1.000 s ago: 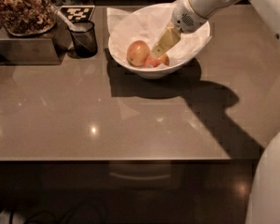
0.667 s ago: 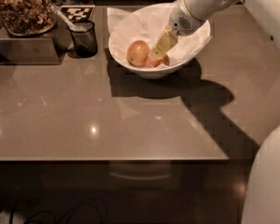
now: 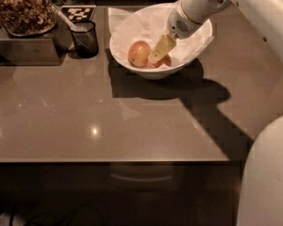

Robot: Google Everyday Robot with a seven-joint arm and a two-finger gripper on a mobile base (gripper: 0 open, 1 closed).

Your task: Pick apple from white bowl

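Since a second ago the end effector (image 3: 156, 55) has eased a little lower and leftward inside the white bowl (image 3: 153, 73), while both fruits and the bowl have kept their places. In the camera view the white arm (image 3: 198, 6) reaches down over the bowl's far right rim, and its pale yellowish tip lies over the apple (image 3: 166, 60). That apple sits low in the bowl, right of centre, with only slivers of its red-orange skin showing on either side of the tip. The tip seems to touch the apple, though the overlap makes this uncertain, and whether the end effector is wide, narrow or gripping cannot be told. Just left of the apple, also in the bowl, rests a paler yellow-gold apple (image 3: 138, 53), on the crumpled white paper (image 3: 132, 25) lining the bowl. The bowl stands on the brown bench (image 3: 108, 121). Left of the bowl, near it but apart, stands a small dark cup (image 3: 85, 39). Further left of the bowl, a metal box (image 3: 23, 48) carries a dish of brown pieces (image 3: 21, 11).
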